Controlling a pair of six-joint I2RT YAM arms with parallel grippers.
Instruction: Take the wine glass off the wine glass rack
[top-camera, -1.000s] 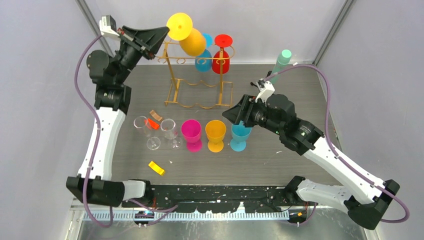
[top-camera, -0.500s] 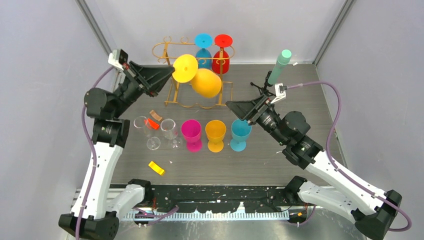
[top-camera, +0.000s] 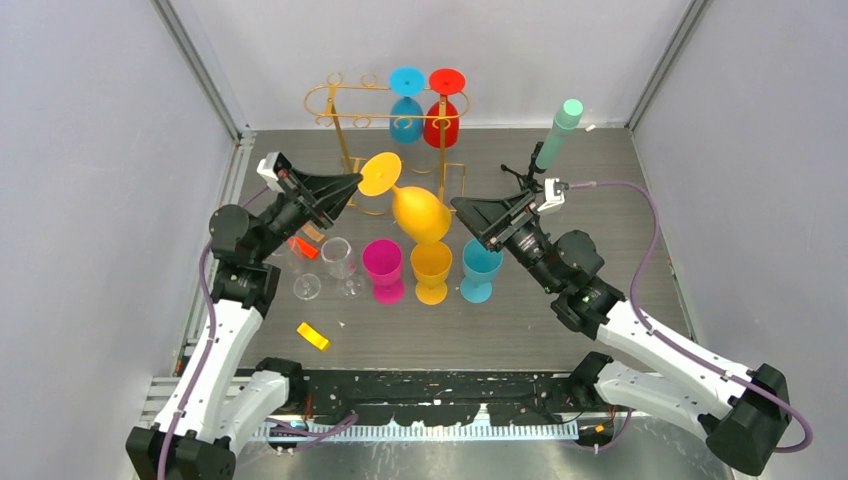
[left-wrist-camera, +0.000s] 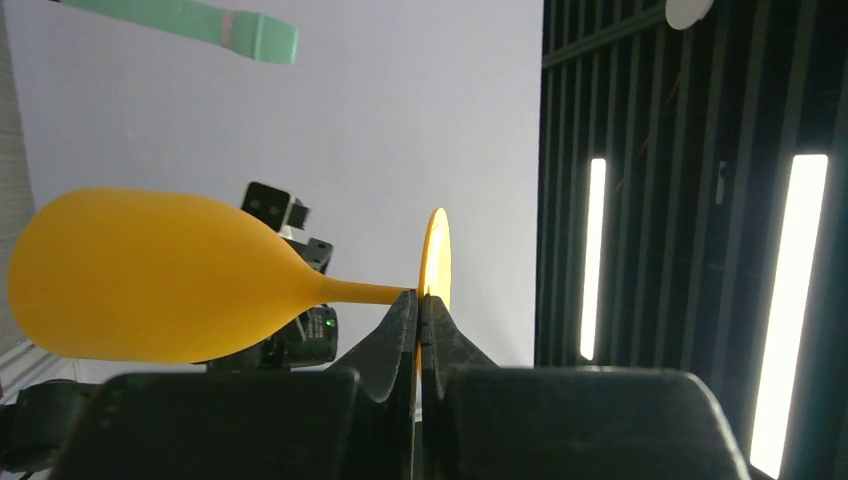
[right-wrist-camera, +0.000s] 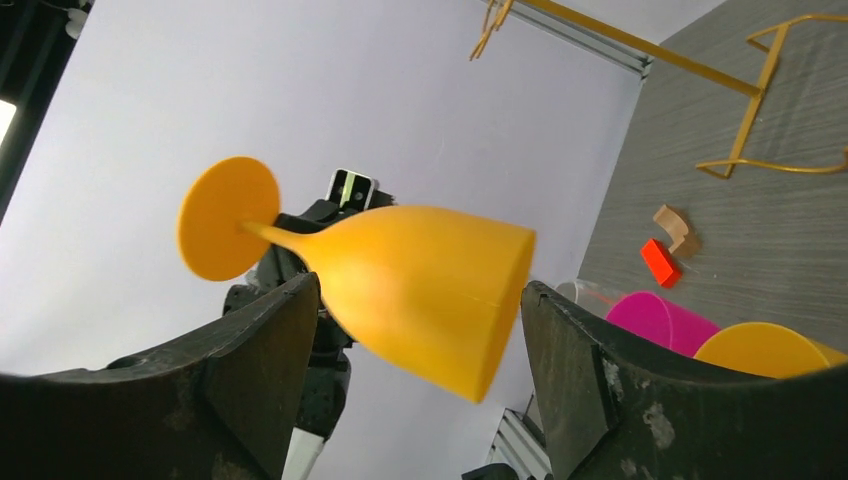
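The yellow wine glass (top-camera: 420, 212) hangs in the air in front of the gold wine glass rack (top-camera: 345, 100), lying nearly sideways with its bowl toward the right arm. My left gripper (top-camera: 357, 182) is shut on the rim of its round foot (left-wrist-camera: 434, 255), and the stem and bowl (left-wrist-camera: 150, 280) stick out to the left in the left wrist view. My right gripper (top-camera: 460, 207) is open. Its two fingers (right-wrist-camera: 270, 340) point at the bowl (right-wrist-camera: 420, 270), which is still just beyond their tips.
A blue glass (top-camera: 407, 118) and a red glass (top-camera: 441, 120) hang upside down on the rack. Pink (top-camera: 383, 262), yellow (top-camera: 431, 265) and blue (top-camera: 478, 268) glasses stand below the held one, clear glasses (top-camera: 338, 258) to their left. A green cylinder on a tripod (top-camera: 560, 125) stands back right.
The left arm has carried the yellow glass off the rack, down and toward the middle. The right gripper has risen slightly, tipped up, opened wider, and now is just short of the bowl.
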